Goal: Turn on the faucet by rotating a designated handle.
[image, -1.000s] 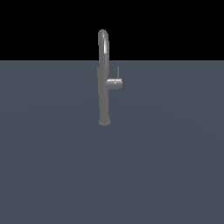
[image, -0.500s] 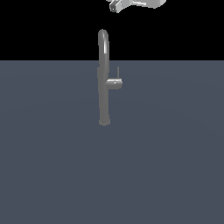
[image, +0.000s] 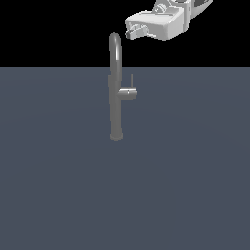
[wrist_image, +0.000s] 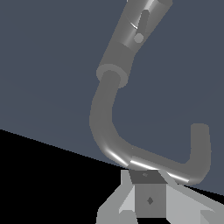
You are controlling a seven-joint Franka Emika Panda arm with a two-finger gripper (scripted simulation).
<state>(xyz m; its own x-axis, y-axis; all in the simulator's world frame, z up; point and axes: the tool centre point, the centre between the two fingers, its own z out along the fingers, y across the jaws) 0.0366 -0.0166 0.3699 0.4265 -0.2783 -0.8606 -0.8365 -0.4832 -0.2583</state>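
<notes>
Grey metallic faucet (image: 115,93) stands upright; its short cylindrical stub handle (image: 129,92) sits mid-column, well below the white gripper (image: 131,33) beside the gooseneck. Finger spacing: cannot tell.

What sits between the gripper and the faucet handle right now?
In the exterior view nothing blocks it: the gripper hangs beside the curved top of the faucet, above the handle. In the wrist view, that curved top crosses just ahead of the gripper.
</notes>
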